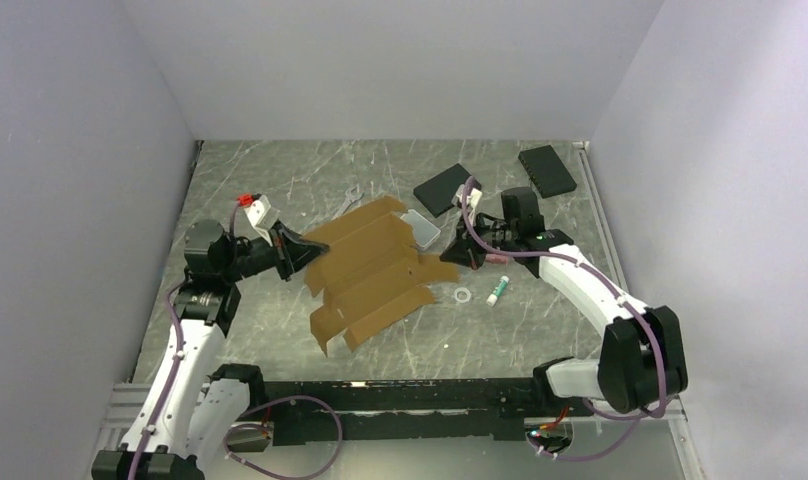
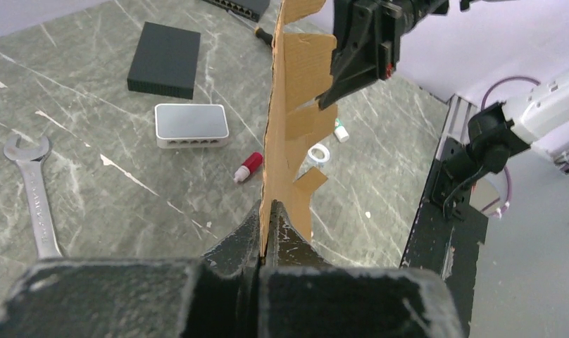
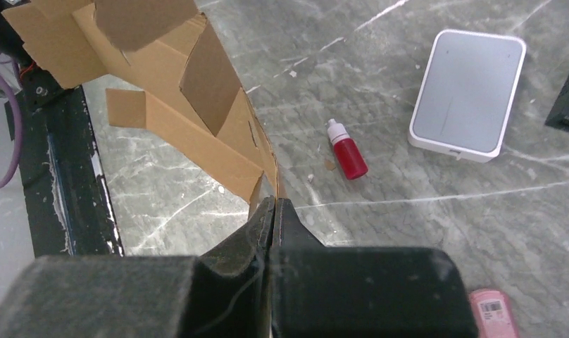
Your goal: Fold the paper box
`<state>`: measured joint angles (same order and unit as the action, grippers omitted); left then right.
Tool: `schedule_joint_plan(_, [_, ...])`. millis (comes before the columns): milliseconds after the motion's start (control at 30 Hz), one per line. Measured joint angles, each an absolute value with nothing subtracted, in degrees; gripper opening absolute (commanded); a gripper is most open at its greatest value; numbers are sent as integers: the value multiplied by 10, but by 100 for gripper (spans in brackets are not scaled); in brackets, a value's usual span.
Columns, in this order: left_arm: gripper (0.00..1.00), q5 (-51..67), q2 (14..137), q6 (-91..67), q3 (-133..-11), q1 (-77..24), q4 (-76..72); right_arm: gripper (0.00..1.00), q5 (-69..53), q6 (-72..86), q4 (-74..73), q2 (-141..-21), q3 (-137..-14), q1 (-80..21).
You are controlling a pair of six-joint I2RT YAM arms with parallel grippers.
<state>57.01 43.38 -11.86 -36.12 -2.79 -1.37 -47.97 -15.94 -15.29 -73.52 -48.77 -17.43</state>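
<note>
Two grips, one item: left gripper (image 2: 267,220) and right gripper (image 3: 274,205) each pinched on opposite edges of the paper box (image 1: 370,275), apparently raised off the table (image 1: 280,335). Your risk: unequal pulling tears the cardboard or slips a corner.

No legible text anywhere; small label (image 3: 491,307) on pink item (image 3: 498,320) unreadable

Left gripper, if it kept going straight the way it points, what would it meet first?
The paper box itself: the left gripper is shut on its edge, and the sheet runs straight ahead. Past it, probably the right gripper, though depth is unclear.
</note>
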Motion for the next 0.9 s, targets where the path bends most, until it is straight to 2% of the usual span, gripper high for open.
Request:
schedule_joint_plan(533, [0,524,404,25,-361,-140,83,0,-499,-143,-102,-802,-473,-181])
schedule_joint_plan(900, [0,470,433,86,-364,-198,135,13,-527,-166,-104,-825,-465,-190])
